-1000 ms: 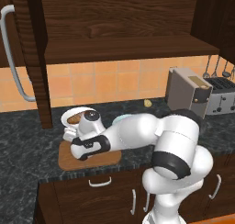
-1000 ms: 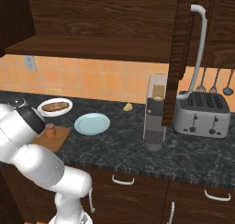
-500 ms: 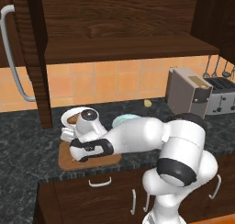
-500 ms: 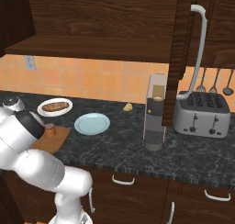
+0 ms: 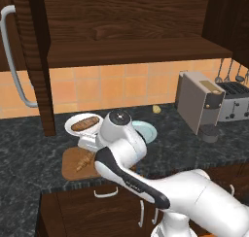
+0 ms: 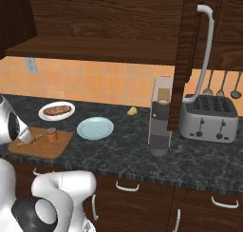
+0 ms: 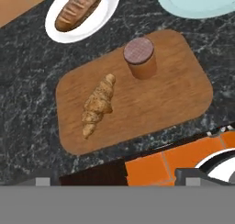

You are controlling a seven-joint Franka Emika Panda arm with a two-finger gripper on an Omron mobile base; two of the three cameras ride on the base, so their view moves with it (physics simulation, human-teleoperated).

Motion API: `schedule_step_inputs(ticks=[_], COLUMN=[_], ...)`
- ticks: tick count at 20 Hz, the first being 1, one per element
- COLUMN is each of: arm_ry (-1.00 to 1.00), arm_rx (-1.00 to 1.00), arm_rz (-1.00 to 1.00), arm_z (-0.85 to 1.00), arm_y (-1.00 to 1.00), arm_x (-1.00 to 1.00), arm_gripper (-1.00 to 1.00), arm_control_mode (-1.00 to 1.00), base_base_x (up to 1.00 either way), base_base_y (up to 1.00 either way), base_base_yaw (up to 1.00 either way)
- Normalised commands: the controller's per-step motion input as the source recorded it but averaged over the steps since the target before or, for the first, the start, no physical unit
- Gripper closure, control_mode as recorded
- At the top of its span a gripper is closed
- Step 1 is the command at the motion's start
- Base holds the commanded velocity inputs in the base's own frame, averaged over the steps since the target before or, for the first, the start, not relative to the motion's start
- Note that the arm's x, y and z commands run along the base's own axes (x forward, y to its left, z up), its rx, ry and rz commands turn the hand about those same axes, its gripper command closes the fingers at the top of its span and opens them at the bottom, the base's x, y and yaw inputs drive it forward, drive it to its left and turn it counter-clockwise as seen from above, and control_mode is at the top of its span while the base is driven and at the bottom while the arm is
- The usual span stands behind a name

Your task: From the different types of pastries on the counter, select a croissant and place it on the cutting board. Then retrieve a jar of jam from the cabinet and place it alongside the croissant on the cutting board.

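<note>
On the dark speckled counter (image 7: 27,103), seen from the hand camera, lies the wooden cutting board (image 7: 183,94), rounded at its corners; the croissant (image 7: 97,104) rests on the board's left half, its long axis running from about one o'clock to seven o'clock; the jar of jam (image 7: 140,58) stands upright on the board toward twelve o'clock, near the croissant's upper tip but apart from it. At eleven o'clock from the board a white plate (image 7: 98,21) carries the longer reddish-brown loaf (image 7: 79,8); at one o'clock sits a pale-blue plate (image 7: 197,5). From the right base camera the same board (image 6: 52,148) shows with the jar (image 6: 51,134) on it, just beside the robot's white wrist; the gripper's fingers are hidden behind the arm in both base views, so I cannot tell whether they are apart or together. Farther right stand a coffee machine (image 6: 161,116) and a silver toaster (image 6: 208,118).
</note>
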Motion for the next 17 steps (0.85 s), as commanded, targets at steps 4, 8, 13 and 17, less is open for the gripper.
schedule_step_inputs(ticks=[4, 8, 13, 17], arm_ry=[0.00, 0.00, 0.00, -0.05], arm_rx=[-0.02, -0.07, -0.04, 0.00], arm_rz=[0.05, 0.06, 0.02, 0.00], arm_z=[0.96, 1.00, 1.00, 1.00], arm_y=[-0.33, -0.01, -0.39, -0.95], arm_x=[-1.00, -1.00, -1.00, -1.00], arm_gripper=[-1.00, -1.00, -1.00, -1.00], arm_control_mode=[-1.00, -1.00, -1.00, -1.00], base_base_x=[0.00, 0.00, 0.00, 0.00], base_base_y=[0.00, 0.00, 0.00, 0.00], base_base_yaw=[0.00, 0.00, 0.00, 0.00])
